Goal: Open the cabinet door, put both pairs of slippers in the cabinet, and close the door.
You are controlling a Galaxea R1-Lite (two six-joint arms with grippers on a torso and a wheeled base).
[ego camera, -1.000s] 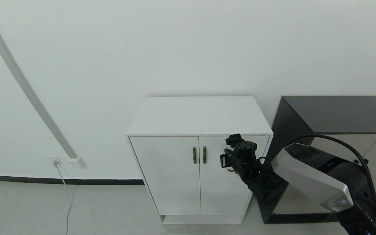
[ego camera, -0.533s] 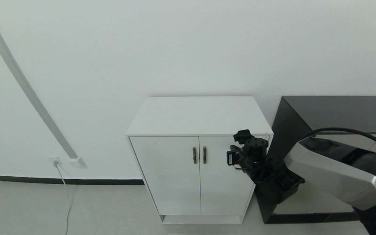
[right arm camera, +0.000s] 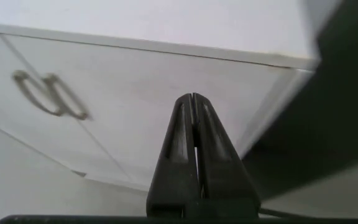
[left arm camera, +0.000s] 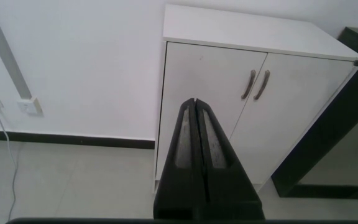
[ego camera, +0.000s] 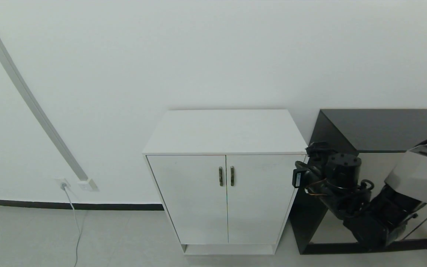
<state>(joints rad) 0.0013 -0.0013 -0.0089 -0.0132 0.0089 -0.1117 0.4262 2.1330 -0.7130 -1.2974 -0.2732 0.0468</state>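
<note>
The left gripper (left arm camera: 195, 102), fingers pressed together, points at the cabinet (ego camera: 224, 131) from well back. Reaching in like that, it could only poke a door, not grasp. The two handles (ego camera: 220, 176) sit just beside each other at the middle seam, so a sloppy approach might hook both or the wrong one. The cabinet is white and plain, standing on the floor (ego camera: 50, 237) against the wall (ego camera: 124, 74) with both doors shut. The right gripper (right arm camera: 192, 98), also closed, hangs by the cabinet's top right corner, near the black unit (ego camera: 376, 128), and could knock either.
</note>
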